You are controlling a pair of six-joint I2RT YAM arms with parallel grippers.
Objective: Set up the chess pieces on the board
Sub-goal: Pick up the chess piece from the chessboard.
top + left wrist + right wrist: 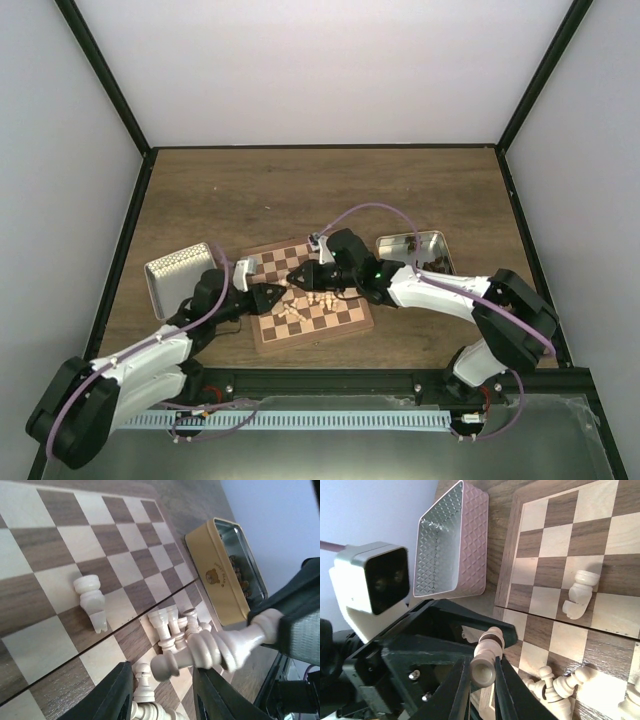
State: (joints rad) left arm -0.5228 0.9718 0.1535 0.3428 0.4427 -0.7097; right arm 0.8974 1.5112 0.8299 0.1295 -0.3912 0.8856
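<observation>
The board (345, 318) lies between my two arms. My right gripper (299, 281) is shut on one cream piece (486, 656) and holds it on its side above the board's left part (555, 540). My left gripper (277, 298) is open, and the held piece's head (172, 663) lies between its spread fingers (121, 695), with a gap on the left side. Several cream pieces lie in a heap (172, 625) on the board, also in the top view (312, 304) and right wrist view (555, 686). One cream piece (91, 602) lies toppled apart from the heap, seen too in the right wrist view (580, 595).
An open silver tin (180, 272) stands left of the board, pink-sided in the right wrist view (451, 545). A second tin (412, 250) with dark pieces inside stands to the right, yellow-sided in the left wrist view (220, 572). Both arms crowd the board's left part.
</observation>
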